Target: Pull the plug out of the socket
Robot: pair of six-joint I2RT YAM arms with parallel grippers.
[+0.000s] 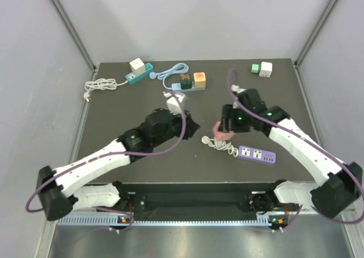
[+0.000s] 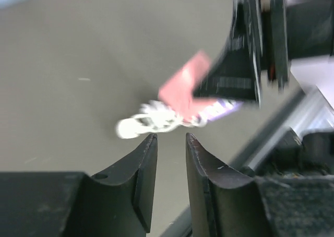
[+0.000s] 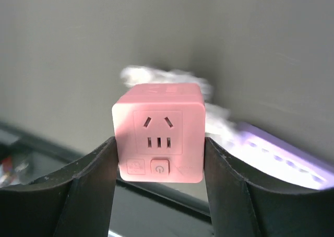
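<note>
From above, the right pincer [image 1: 221, 130] hides most of the pink cube [image 1: 216, 132]. In the left wrist view the cube, the white cord [image 2: 151, 121] and the purple power strip [image 2: 222, 107] are smeared by blur. In the right wrist view cord and strip are out of focus, and the strip runs off the right edge.
</note>
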